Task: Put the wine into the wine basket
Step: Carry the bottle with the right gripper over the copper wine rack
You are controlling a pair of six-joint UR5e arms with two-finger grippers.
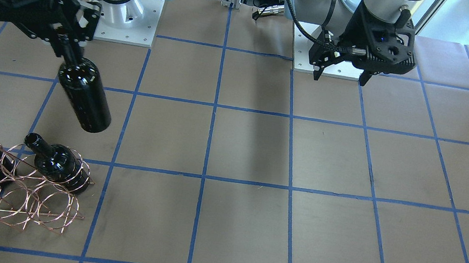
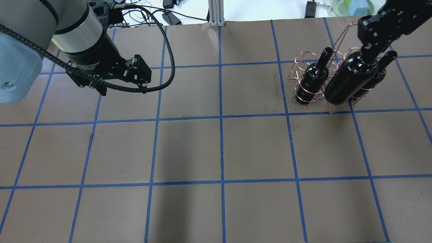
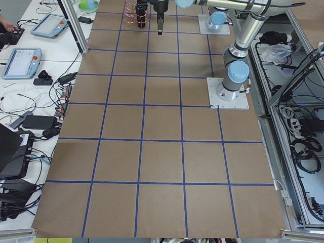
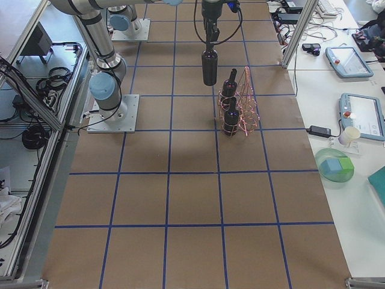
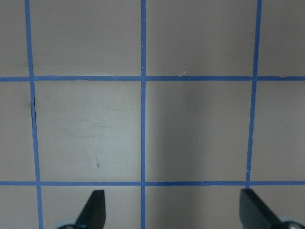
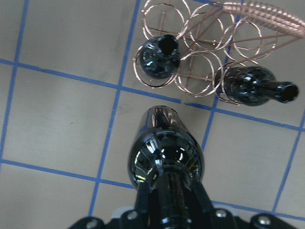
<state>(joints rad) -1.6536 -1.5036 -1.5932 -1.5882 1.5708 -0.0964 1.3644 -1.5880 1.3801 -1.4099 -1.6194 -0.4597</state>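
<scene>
Currently held: a glossy black wine bottle (image 1: 85,98), hanging neck-up and clear of the worktop (image 1: 250,151), with its base lowest.
Right gripper (image 1: 67,50): fingers pinched on the bottle's neck from above.
Bottle's place: just on the robot's side of the wine basket (image 1: 38,210), above its nearest row of rings.
Wine basket: copper wire with a coiled handle (image 6: 267,14), standing toward the worktop's long edge opposite the robot, across from the right arm's base.
Basket's load: two other bottles (image 1: 58,165) stand in rings of the nearest row, one bare ring between them.
Left gripper (image 5: 171,202): fingers spread wide above bare tiles about midway between the robot's edge and the opposite one.
</scene>
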